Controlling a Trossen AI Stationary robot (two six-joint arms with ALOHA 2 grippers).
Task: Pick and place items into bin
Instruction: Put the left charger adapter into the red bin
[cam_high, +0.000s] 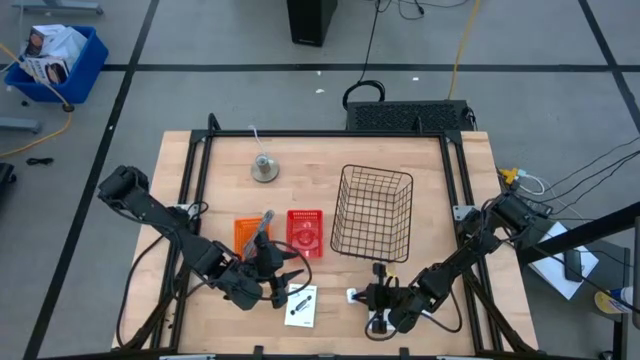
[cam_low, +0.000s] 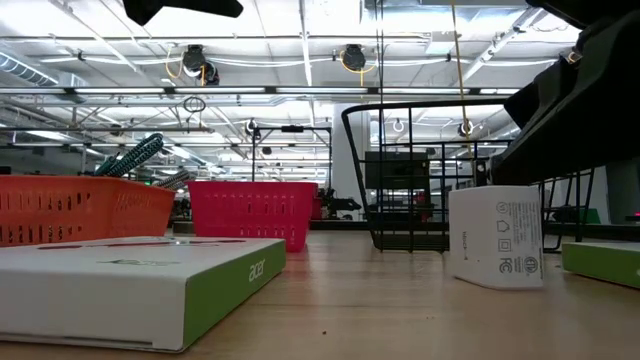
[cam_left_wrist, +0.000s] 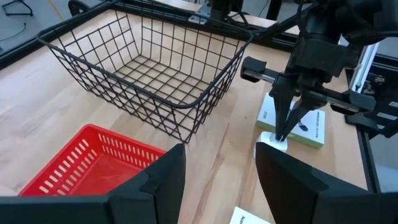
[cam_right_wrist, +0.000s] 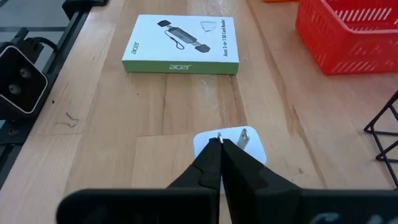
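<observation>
My right gripper (cam_right_wrist: 221, 144) points down at a small white plug block (cam_right_wrist: 249, 149), shut on it, near the table's near edge (cam_high: 356, 295). The block stands on the table (cam_low: 495, 235) beside a white-and-green card box (cam_left_wrist: 305, 124). My left gripper (cam_left_wrist: 217, 158) is open and holds nothing, hovering near the red basket (cam_left_wrist: 93, 155). A second white-and-green box (cam_right_wrist: 180, 43) lies flat on the table (cam_high: 300, 305). The teal-handled tool (cam_low: 135, 155) and the grey tool (cam_high: 265, 222) stick out of the orange basket (cam_high: 250, 235). My right gripper pinches one metal prong (cam_right_wrist: 219, 136) on the top face of the white block between its two fingertips. The fingers (cam_left_wrist: 283, 118) come from above, pointing down. The block stays upright with its bottom on the table (cam_low: 495, 282).
The black wire basket (cam_high: 372, 210) stands right of the red basket (cam_high: 305, 230). A round grey bell-like object (cam_high: 265, 168) sits toward the far edge. A black frame rail (cam_high: 455, 190) runs along the table's sides. Bare wood lies between the box and the block (cam_right_wrist: 155, 118).
</observation>
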